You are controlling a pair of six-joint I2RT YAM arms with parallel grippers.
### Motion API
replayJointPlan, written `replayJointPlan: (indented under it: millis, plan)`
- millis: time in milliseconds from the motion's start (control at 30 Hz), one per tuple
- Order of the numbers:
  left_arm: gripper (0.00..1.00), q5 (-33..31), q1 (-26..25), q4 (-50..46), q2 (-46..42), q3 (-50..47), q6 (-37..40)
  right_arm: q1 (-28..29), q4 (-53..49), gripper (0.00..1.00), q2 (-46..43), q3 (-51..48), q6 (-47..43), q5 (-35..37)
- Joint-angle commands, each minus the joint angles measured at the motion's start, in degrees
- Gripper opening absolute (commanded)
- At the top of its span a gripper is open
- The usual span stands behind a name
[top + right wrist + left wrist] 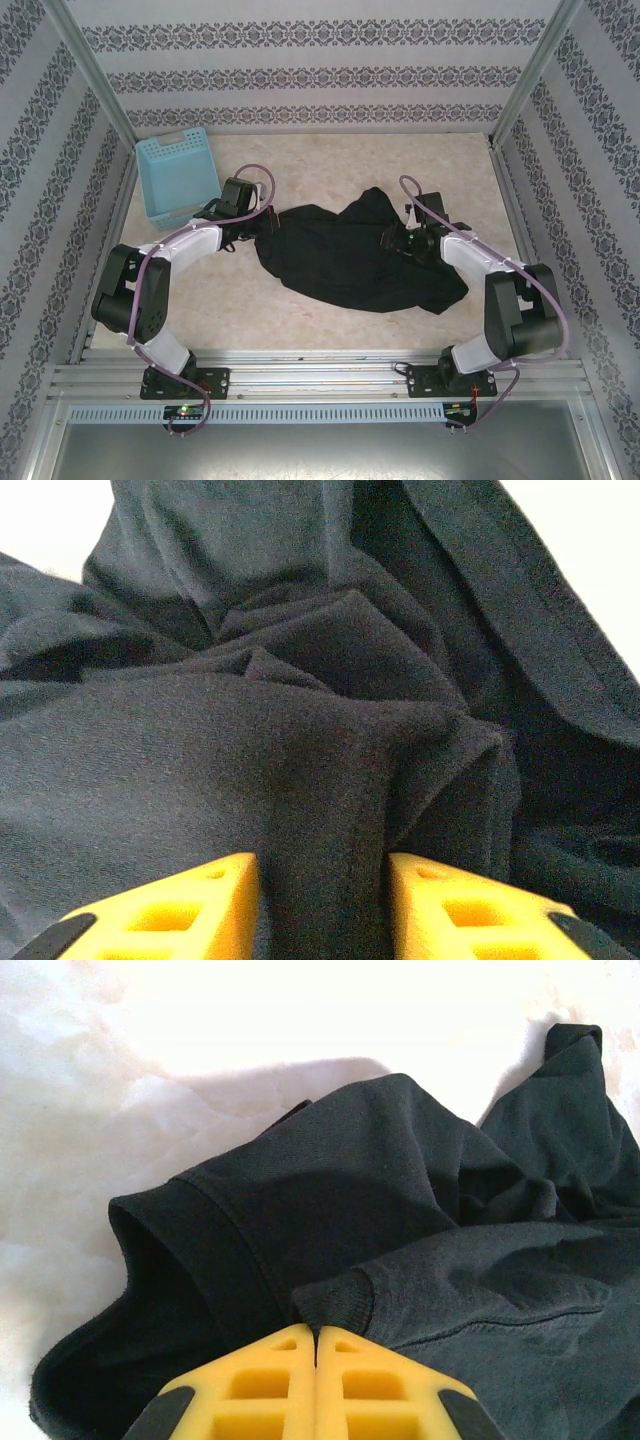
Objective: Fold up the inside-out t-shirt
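The inside-out t-shirt [350,255] lies crumpled mid-worktop [330,160]. My left end effector [317,1332] pinches a hem; my right end effector [322,865] sits narrow around a thick fold. If I pull, it may drag several bunched layers, or the hem may slip.

L jaws shut tight, R jaws half-shut.

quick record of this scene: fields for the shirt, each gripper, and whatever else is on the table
shirt: black t-shirt, crumpled in a heap mid-table, not yet folded
left gripper: shut, tips at an edge of the shirt at its left end
right gripper: fingers apart, astride a thick fold on the shirt's right side; cannot tell if it is clamped
other: light blue basket, far left corner, apart from the shirt
surface: pale table
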Motion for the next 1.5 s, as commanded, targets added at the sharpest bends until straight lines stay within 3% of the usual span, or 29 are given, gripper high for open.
replayJointPlan:
  millis: [0,100,167,333,567,733,867,1133,1300,1467]
  plan:
    - [0.0,1.05,0.53,-0.63,-0.32,1.55,-1.0,0.6,-1.1,0.26,-1.01,0.82,-0.33,2.51]
    - [0.0,0.83,0.81,-0.44,-2.33,1.9,-1.18,1.25,-6.17,0.07,-5.25,3.38,-1.91,5.31]
    - [0.0,0.77,1.25,0.05,-4.34,2.43,-1.52,2.09,-10.62,0.01,-9.04,6.13,-3.5,7.94]
    - [0.0,0.15,3.44,1.41,-12.34,4.91,-2.43,3.3,-19.91,0.0,-19.94,14.5,-6.99,10.97]
    - [0.0,-1.74,3.86,6.96,-22.3,3.49,-2.05,3.59,-22.25,0.0,-27.02,18.64,-7.6,9.58]
    - [0.0,3.9,3.55,6.87,-16.28,4.57,-3.32,2.96,-19.64,0.0,-26.38,12.83,-5.74,11.01]
    - [0.0,4.43,2.25,4.79,-9.59,7.07,-3.1,-0.3,-17.81,0.0,-24.22,8.85,-4.73,13.33]
    - [0.0,5.07,-0.98,-0.62,5.38,17.03,-1.68,-5.53,-14.55,0.0,-10.31,8.26,-6.22,13.29]
    - [0.0,4.54,-1.39,-1.46,10.77,21.39,-1.81,-5.71,-12.78,0.1,-4.97,9.62,-6.09,17.15]
    - [0.0,5.79,-1.69,-4.1,16.1,26.81,-1.05,-4.7,-13.17,0.46,-3.51,12.3,-7.09,20.14]
